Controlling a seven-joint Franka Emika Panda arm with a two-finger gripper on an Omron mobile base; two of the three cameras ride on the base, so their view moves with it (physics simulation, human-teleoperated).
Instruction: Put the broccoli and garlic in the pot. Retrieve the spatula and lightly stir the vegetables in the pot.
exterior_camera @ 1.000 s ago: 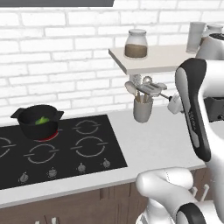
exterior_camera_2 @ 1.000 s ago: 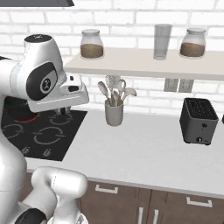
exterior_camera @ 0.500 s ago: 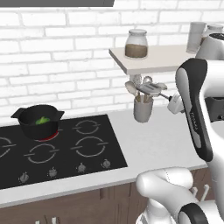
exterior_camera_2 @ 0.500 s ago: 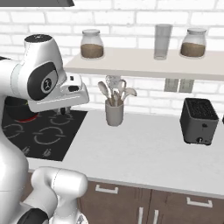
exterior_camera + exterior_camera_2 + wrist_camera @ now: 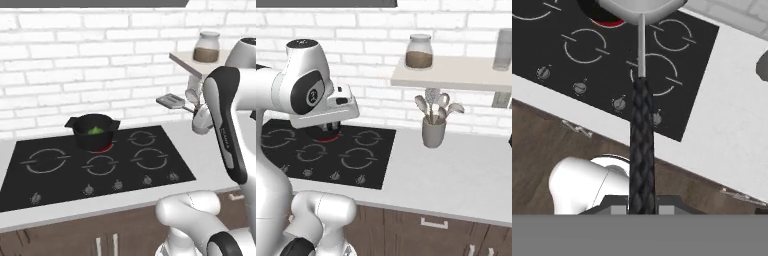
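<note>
Black hob point(image 5: 60, 175), grey utensil cup point(image 5: 434, 133), shelf jar point(image 5: 419, 51)

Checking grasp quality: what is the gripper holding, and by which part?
The gripper is shut on the spatula, gripping the dark braided end of its handle, far from the head.

Black pot point(image 5: 93, 133) on the hob holds green broccoli point(image 5: 95, 131); pale spatula point(image 5: 171, 101) held aloft (dark braided handle)

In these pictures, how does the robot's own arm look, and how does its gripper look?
The arm is glossy white, built of rounded, tube-like segments with dark grey to black joints. One round joint cap carries a small pale marking. A long black panel runs along a link in the left base view. No loose cables show. The gripper has a boxy white hand and two small dark fingertips.
</note>
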